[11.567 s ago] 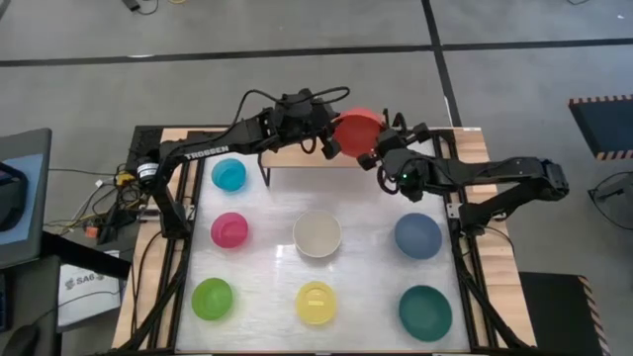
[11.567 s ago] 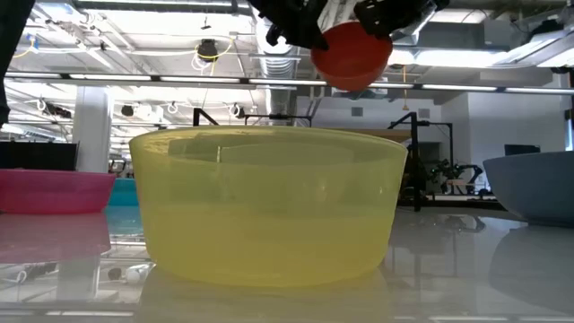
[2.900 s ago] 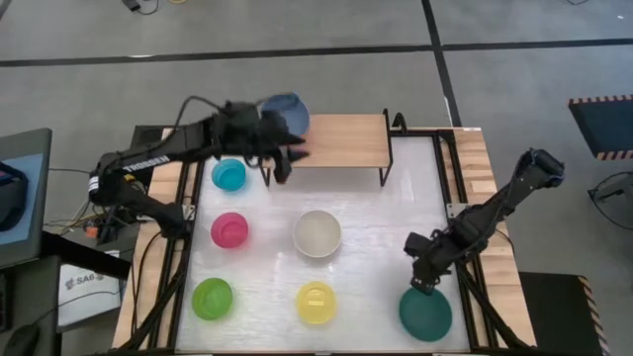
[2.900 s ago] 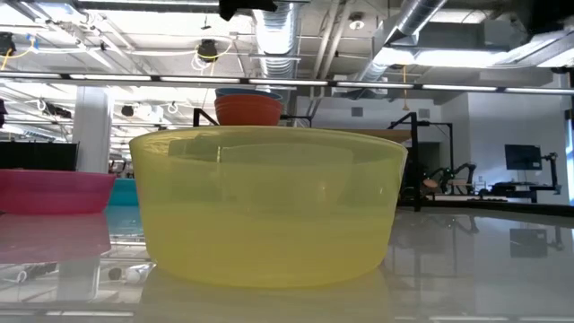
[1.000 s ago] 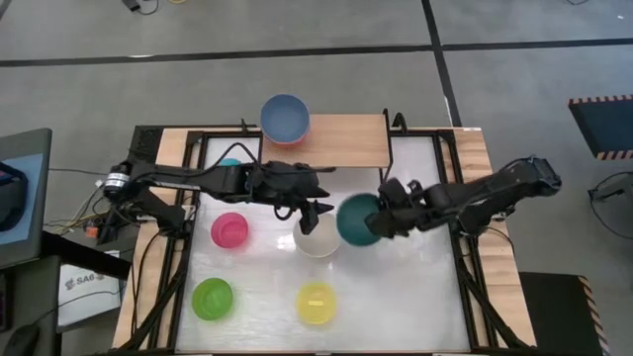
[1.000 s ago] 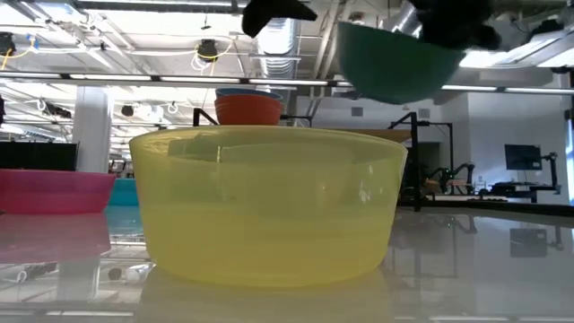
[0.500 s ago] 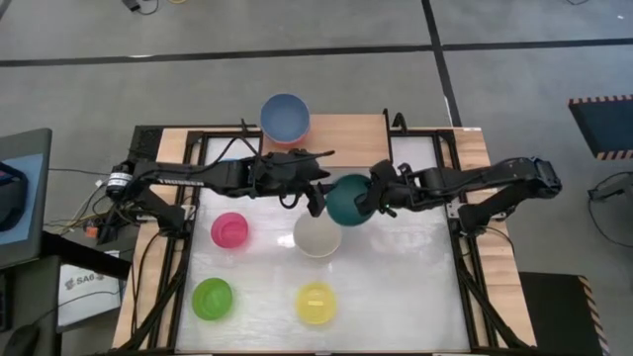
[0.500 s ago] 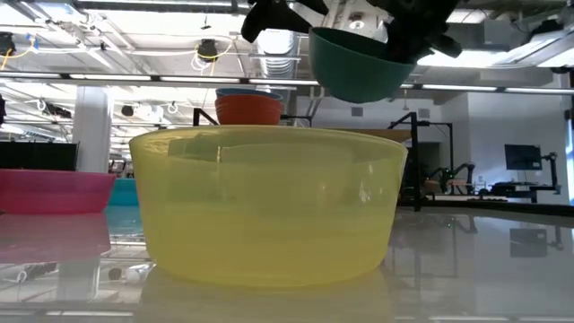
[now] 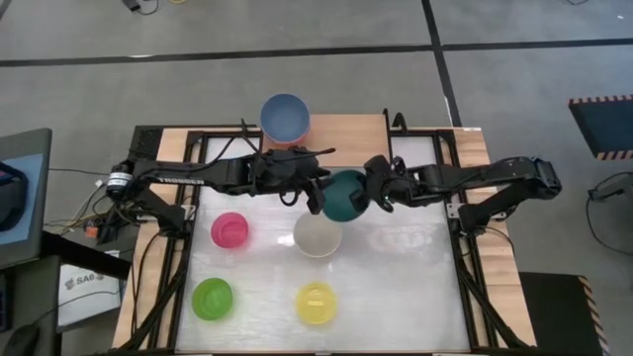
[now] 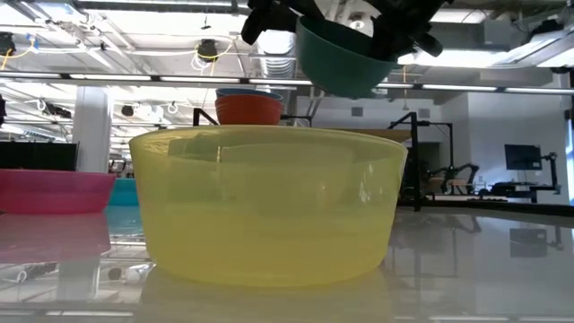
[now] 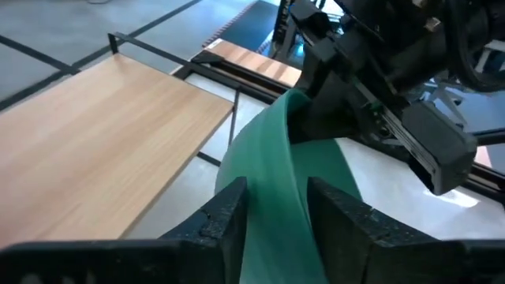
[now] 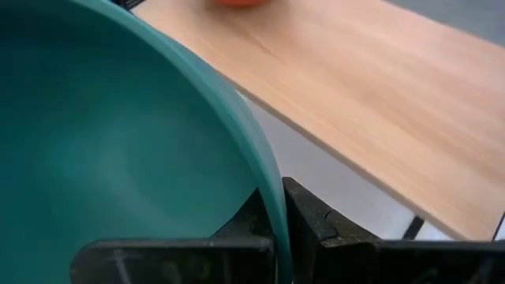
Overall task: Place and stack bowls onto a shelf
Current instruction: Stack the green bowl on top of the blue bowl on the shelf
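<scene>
The teal bowl [image 9: 344, 195] hangs in the air between both arms, above the table in front of the shelf [image 9: 346, 140]; in the low view the teal bowl [image 10: 345, 56] is well clear of the table. My right gripper [image 9: 372, 196] is shut on its right-hand rim. My left gripper [image 9: 318, 194] is open, and in the left wrist view its fingers [image 11: 233, 211] stand on either side of the bowl's left-hand rim [image 11: 293, 150]. A blue bowl [image 9: 285, 117] sits nested in a red bowl [image 10: 248, 109] on the shelf's left end. My right gripper pinches the teal bowl's rim [image 12: 264, 170] between its two fingers, one finger [image 12: 251, 217] inside the bowl and one outside. It comes slanting down from the table's right side. The bowl is lifted clear and tilted. Whether my left gripper touches the rim I cannot tell.
On the table lie the white bowl [image 9: 317, 235] just below the held one, the magenta bowl [image 9: 229, 229], the lime green bowl [image 9: 212, 298] and the yellow bowl [image 9: 316, 302]. The cyan bowl is hidden under the left arm. The shelf's wooden top [image 11: 95, 150] is bare to the right of the stack.
My right gripper has carried the teal bowl toward the far edge and the left, up to the shelf's front and my left gripper. My left gripper has moved toward the near edge, and its fingers now straddle the bowl's rim.
</scene>
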{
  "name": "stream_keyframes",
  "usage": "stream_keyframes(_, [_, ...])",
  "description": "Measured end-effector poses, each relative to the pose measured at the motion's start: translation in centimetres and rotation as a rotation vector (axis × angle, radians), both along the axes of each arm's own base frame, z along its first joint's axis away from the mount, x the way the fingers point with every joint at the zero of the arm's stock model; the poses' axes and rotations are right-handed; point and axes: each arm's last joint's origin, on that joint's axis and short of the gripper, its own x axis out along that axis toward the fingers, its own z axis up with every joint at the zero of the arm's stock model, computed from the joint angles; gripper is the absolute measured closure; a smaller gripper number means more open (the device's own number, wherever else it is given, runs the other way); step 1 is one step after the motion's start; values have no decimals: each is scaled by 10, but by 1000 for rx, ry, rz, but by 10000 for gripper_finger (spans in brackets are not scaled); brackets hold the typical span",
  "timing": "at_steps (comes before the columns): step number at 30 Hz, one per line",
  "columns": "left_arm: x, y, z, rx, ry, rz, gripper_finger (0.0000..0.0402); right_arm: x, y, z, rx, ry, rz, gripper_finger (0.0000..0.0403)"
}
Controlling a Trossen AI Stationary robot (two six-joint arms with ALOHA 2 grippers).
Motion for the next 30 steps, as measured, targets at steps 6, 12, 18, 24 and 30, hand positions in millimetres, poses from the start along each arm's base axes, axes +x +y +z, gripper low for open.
stream_keyframes(6, [-3,1,0,2,22,63,321,4,-5,15,-67,2,59,370])
stream_keyframes(12, [-4,2,-1,7,31,92,378,2,-5,27,-102,28,93,369])
stream_keyframes(18, [-4,4,-4,9,51,88,396,0,-2,28,-61,43,113,358])
stream_keyframes(24, [-4,11,-7,6,68,88,401,1,0,31,-48,10,112,335])
stream_keyframes(30, [-4,15,-7,4,71,86,401,1,-1,32,-60,-3,107,314])
